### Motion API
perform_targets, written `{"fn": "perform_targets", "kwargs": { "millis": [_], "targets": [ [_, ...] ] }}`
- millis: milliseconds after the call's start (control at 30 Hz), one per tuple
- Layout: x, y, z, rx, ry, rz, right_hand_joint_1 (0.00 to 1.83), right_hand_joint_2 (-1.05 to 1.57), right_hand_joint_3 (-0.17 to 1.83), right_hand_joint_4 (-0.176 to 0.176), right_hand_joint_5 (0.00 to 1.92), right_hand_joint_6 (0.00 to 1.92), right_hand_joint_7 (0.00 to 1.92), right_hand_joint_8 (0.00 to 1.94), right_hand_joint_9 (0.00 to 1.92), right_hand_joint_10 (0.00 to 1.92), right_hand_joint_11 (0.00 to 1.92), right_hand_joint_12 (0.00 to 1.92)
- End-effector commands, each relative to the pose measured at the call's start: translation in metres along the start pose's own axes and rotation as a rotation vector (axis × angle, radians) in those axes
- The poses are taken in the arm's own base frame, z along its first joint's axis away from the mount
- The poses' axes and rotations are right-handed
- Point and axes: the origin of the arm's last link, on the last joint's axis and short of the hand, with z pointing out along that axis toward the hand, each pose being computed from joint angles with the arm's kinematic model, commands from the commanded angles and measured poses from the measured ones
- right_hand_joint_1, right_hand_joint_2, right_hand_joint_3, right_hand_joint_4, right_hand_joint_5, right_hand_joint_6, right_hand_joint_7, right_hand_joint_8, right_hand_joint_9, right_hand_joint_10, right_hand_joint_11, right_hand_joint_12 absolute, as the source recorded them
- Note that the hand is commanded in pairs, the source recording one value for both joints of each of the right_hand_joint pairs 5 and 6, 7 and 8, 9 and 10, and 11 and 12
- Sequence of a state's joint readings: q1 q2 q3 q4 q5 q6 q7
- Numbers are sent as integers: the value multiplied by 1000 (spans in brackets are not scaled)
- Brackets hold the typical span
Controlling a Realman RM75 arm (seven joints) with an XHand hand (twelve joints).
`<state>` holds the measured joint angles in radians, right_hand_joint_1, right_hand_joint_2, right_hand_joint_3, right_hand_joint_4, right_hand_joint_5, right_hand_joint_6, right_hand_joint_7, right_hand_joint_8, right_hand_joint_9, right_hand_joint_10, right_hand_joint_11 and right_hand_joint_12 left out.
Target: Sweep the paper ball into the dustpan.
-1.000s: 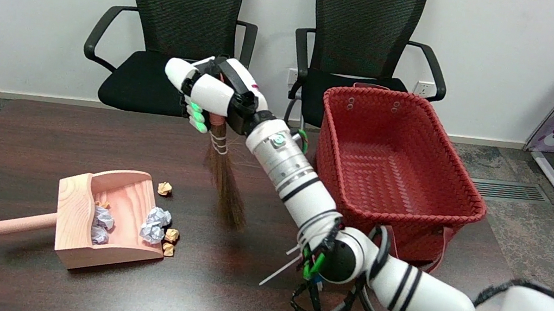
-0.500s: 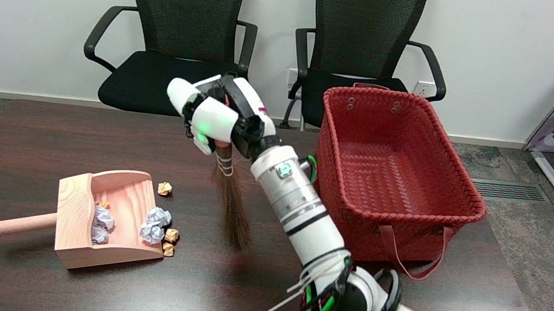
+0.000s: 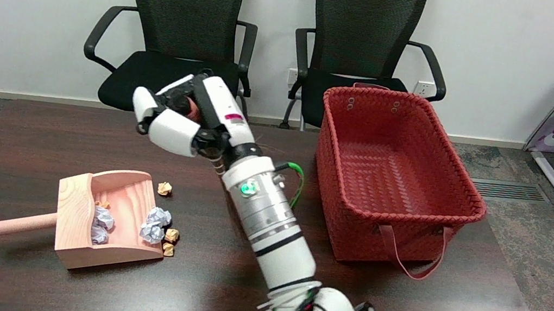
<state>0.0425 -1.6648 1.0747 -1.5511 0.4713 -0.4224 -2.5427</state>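
Right hand (image 3: 181,116): raised above the dark wooden worktop (image 3: 37,141), fingers wrapped around a reddish broom handle (image 3: 191,106). Crumpled white paper ball (image 3: 155,225): at the mouth of the pale wooden dustpan (image 3: 97,216), well below-left of the hand.

One head view looks down from above the near side across the table (image 3: 37,141) toward the chairs (image 3: 181,26).

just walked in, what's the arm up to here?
The right hand is held above the table, gripping a small broom by its handle; the bristles are hidden behind the forearm. The wooden dustpan lies to the left with crumpled white paper balls in it. A few small tan scraps lie on the table by its mouth, not in the pan. The red woven basket stands on the right.
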Motion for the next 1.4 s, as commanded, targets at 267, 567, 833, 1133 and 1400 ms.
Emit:
{"fn": "perform_targets", "kwargs": {
  "millis": [267, 567, 833, 1133, 1400],
  "targets": [
    [-103, 27, 30, -276, -234, -237, 834, 1571, 1571, 176, 1920, 1920, 1920, 1920, 1920, 1920, 1920, 1920],
    [-125, 33, 48, -254, -285, -222, 831, 1571, 1637, 176, 1920, 1920, 1920, 1920, 1920, 1920, 1920, 1920],
    [-140, 32, 51, -205, -262, -172, 788, 1571, 1708, 89, 1920, 1920, 1920, 1920, 1920, 1920, 1920, 1920],
    [-146, 48, 41, -236, -174, -17, 738, 1571, 1796, 79, 1920, 1920, 1920, 1920, 1920, 1920, 1920, 1920],
    [-148, 72, 35, -284, -107, 30, 699, 1571, 1833, 71, 1920, 1920, 1920, 1920, 1920, 1920, 1920, 1920]
  ]
}}
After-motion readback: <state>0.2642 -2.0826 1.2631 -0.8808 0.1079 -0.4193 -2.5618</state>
